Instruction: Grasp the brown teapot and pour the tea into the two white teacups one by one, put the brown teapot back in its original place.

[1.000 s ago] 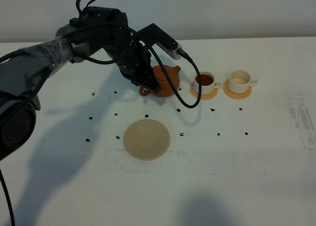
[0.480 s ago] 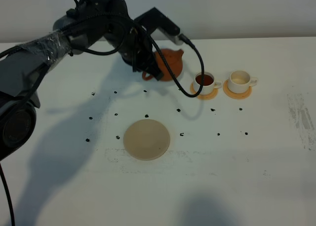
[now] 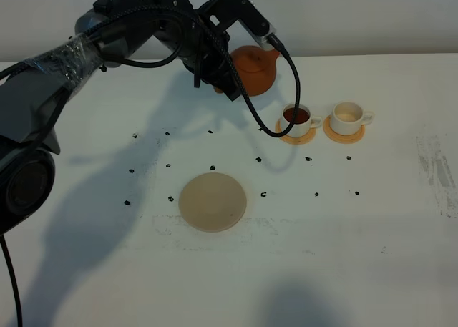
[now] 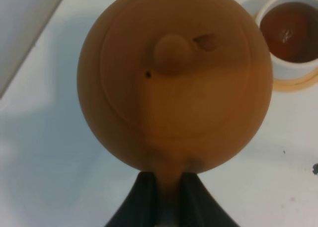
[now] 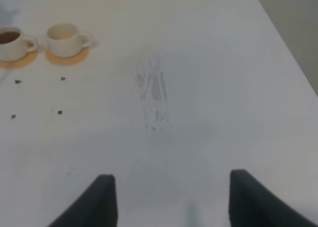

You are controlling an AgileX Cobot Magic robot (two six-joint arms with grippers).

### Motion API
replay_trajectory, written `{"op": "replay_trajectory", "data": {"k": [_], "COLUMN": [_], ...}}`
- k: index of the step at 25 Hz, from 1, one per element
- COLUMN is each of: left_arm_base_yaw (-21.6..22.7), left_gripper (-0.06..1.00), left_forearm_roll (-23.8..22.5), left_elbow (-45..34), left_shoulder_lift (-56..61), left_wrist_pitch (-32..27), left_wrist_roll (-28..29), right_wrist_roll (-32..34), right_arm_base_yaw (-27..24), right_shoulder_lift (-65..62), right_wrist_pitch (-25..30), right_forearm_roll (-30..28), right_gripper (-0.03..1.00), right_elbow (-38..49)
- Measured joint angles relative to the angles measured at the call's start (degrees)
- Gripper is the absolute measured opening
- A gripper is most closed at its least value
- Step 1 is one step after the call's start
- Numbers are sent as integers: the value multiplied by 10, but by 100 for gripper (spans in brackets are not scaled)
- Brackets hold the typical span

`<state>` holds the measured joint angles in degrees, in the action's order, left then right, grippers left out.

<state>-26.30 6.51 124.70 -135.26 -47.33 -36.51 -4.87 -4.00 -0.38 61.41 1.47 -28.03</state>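
The brown teapot [image 3: 254, 69] hangs in the air over the far side of the table, behind and left of the two white teacups. My left gripper [image 3: 232, 81] is shut on its handle; the left wrist view shows the lid and knob of the brown teapot [image 4: 174, 78] from above, with the dark fingers [image 4: 144, 202] clamped on the handle. The nearer teacup [image 3: 297, 117] [image 4: 290, 31] holds dark tea. The other teacup [image 3: 348, 116] [image 5: 67, 38] looks empty. The tan round disc [image 3: 212, 202] lies bare at mid-table. My right gripper [image 5: 171, 202] stands open over bare table.
Each cup stands on a small orange coaster [image 3: 343, 132]. Small black marks [image 3: 259, 159] dot the white tabletop around the disc. A grey scuff [image 3: 436, 166] [image 5: 151, 93] marks the right side. A black cable [image 3: 290, 91] loops from the left arm down near the filled cup.
The left arm has lifted the teapot and carried it toward the far side of the table and slightly right. Cups and disc have not moved.
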Motion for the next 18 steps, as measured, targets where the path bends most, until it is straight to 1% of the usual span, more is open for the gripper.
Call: {"op": "replay_trajectory", "data": {"k": [18], "left_arm_base_yaw": [-27], "left_gripper": [9], "left_forearm_roll": [2], "left_elbow": [4], "left_shoulder_lift": [0], "left_wrist_pitch": [35], "left_wrist_roll": [-32], "right_wrist_roll": [0], "right_arm_base_yaw": [0], "right_shoulder_lift": [0], "right_wrist_pitch": [0], "right_forearm_roll": [0], "right_gripper": [52], "right_elbow": [0]}}
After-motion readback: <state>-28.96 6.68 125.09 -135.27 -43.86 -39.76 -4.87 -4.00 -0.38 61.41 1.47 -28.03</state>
